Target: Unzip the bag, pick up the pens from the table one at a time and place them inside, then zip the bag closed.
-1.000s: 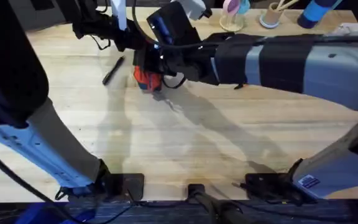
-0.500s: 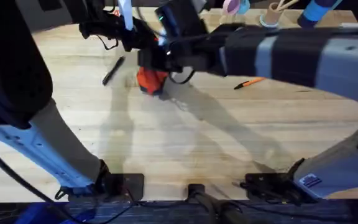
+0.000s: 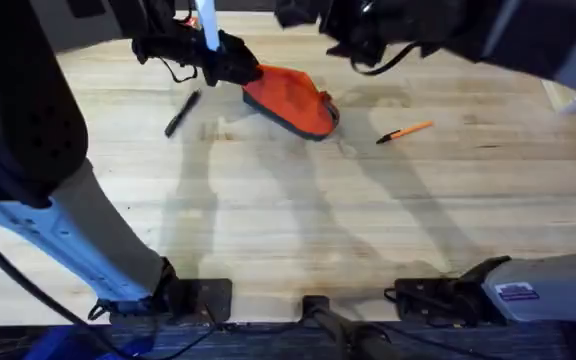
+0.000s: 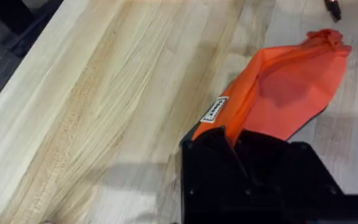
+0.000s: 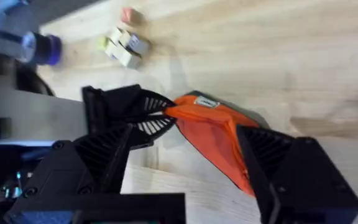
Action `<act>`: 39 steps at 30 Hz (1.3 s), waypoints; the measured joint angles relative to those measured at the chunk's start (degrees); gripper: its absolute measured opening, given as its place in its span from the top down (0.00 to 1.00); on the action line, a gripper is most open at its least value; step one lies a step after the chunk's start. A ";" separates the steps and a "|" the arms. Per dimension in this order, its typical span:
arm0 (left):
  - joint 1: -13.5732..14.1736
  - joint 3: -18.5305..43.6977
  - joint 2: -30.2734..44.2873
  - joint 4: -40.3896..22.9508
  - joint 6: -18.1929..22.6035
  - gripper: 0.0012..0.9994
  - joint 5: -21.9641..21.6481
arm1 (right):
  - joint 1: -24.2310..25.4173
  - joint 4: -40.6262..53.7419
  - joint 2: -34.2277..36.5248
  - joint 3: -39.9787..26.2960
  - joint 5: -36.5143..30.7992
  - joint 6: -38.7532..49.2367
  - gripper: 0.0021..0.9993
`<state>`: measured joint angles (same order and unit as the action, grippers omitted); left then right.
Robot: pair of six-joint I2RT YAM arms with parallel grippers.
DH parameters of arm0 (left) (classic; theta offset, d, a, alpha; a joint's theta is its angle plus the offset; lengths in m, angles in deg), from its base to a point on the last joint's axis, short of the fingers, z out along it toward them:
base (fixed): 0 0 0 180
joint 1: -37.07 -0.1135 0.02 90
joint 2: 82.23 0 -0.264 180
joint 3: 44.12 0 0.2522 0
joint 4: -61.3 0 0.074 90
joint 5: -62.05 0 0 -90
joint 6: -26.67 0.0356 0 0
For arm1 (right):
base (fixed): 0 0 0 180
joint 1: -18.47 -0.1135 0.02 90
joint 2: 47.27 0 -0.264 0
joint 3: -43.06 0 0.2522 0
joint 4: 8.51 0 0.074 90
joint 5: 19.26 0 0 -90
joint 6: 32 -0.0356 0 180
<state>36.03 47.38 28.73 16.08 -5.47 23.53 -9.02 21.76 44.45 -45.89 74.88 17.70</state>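
The orange bag (image 3: 293, 100) lies lengthwise on the table (image 3: 298, 220) at the back centre, its dark underside showing along the near edge. My left gripper (image 3: 240, 72) is shut on the bag's left end, and the left wrist view shows that gripper (image 4: 235, 142) pinching the fabric of the bag (image 4: 288, 93). The black pen (image 3: 182, 112) lies left of the bag. The orange pen (image 3: 405, 131) lies to its right. My right gripper (image 5: 188, 158) hangs open above the bag (image 5: 213, 134), not touching it. The right arm (image 3: 388, 25) is lifted at the back.
Small coloured blocks (image 5: 123, 46) and a blue object (image 5: 42, 46) sit on the table beyond the left gripper. The table's front half is bare wood. The arm bases (image 3: 308, 300) stand along the front edge.
The right gripper has let go of the bag and risen toward the back right. The bag, bunched before, now lies stretched out to the right. The orange pen is uncovered.
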 joint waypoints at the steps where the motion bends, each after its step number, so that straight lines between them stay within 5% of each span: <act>1: 0.00 0.00 0.00 -0.05 0.00 0.96 0.00 | 0.17 0.01 -0.70 -0.05 -0.11 0.05 0.00; 39: -0.07 0.00 -0.02 -0.74 0.00 0.96 0.17 | 0.56 11.66 -5.75 -0.14 -0.29 4.85 0.00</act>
<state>35.96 47.38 28.71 15.33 -5.47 23.71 -8.47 33.41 38.70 -46.03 74.59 22.55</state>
